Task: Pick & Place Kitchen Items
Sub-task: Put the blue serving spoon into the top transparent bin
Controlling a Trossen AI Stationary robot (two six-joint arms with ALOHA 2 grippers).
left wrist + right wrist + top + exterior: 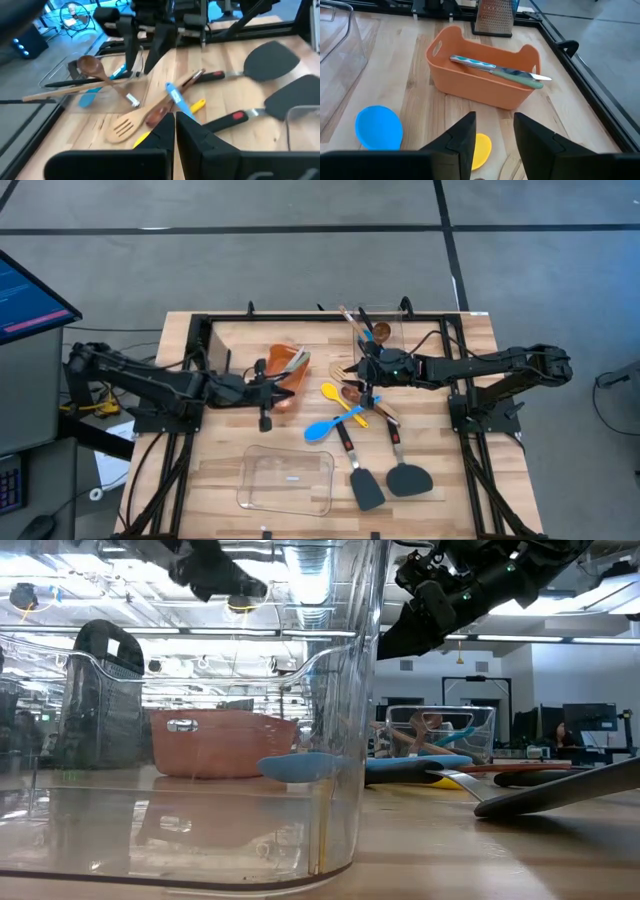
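Kitchen items lie mid-table: a blue spoon (322, 428), a yellow spoon (335, 393), a slotted wooden turner (125, 127) and two black spatulas (366, 488) (408, 477). A slim tool with a teal handle (495, 70) lies in the orange bin (480, 75), its tip on the bin's rim. My left gripper (175, 131) is shut on nothing, above the bin (287, 367). My right gripper (494, 132) hangs open and empty over the yellow spoon (480, 150), pointing toward the bin.
A clear container (288, 480) lies near the front edge. Another clear container (380, 325) at the far side holds a wooden spoon (92, 65). A metal grater (492, 17) stands beyond the bin. A black frame (330, 315) borders the table.
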